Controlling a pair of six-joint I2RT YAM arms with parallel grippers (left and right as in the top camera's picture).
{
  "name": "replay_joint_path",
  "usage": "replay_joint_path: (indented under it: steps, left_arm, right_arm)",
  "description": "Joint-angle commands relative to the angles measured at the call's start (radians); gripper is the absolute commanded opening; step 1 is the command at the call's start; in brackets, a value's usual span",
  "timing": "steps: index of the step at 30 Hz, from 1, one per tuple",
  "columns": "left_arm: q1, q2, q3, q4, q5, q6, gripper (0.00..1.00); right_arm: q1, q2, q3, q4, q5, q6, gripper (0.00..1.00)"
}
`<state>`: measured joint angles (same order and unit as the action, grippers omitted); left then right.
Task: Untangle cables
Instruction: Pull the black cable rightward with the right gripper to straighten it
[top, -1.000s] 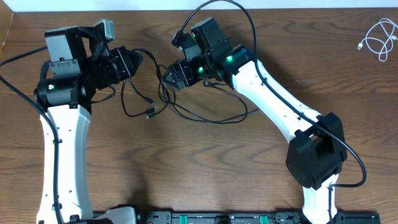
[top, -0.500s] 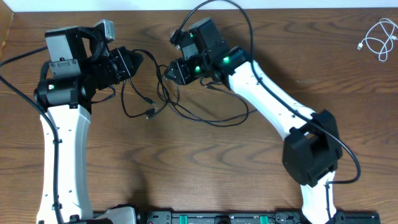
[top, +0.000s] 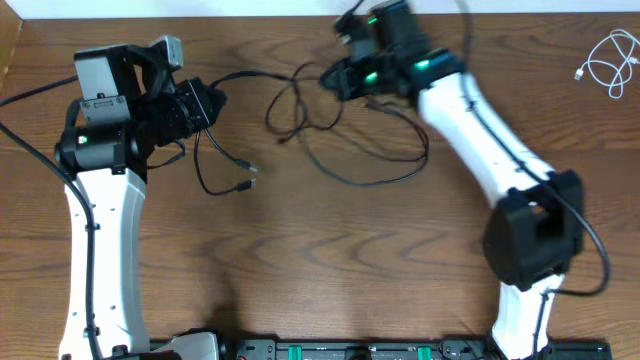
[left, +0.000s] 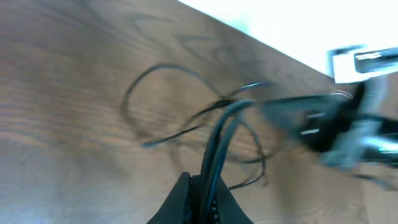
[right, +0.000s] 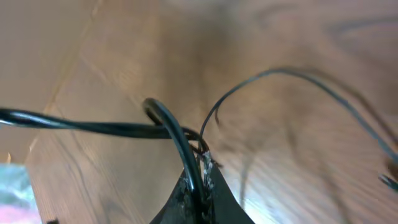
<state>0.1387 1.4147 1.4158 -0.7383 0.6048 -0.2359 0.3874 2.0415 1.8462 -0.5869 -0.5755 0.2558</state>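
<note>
Black cable (top: 250, 73) is running side to side across the far half of the table (top: 300, 270), strung btwn both grippers, long axis approx left-right. Left gripper (top: 208, 102) is pinching a bunch of strands, fingers (left: 180, 196) pressed tight on them. Right gripper (top: 338, 78) is clamping another strand, fingers (right: 214, 193) also shut on it. The loose loops are sitting just left of the right gripper, so the right arm is nearer. Left arm is reaching fwd w/ wrist turned inward; right arm is stretching far fwd, angled left. White cable (top: 610, 60) is lying coiled at the far right corner, well apart. Next move prob needs the grippers drawing apart along that axis.
</note>
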Motion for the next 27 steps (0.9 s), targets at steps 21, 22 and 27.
replay_joint_path:
  steps: [21,22,27]
  left_arm:
    - [0.090,0.003,0.005,-0.018,-0.206,-0.002,0.07]
    - [0.097,0.003,0.005,-0.018,-0.206,-0.002,0.07]
    - [0.125,0.003,0.005,-0.022,-0.206,-0.002,0.07]
  right_arm:
    - [-0.531,-0.140,0.005,-0.353,0.346,0.021,0.01]
    - [-0.544,-0.134,0.005,-0.355,0.353,0.021,0.01]
    - [-0.569,-0.111,0.005,-0.374,0.349,0.021,0.01]
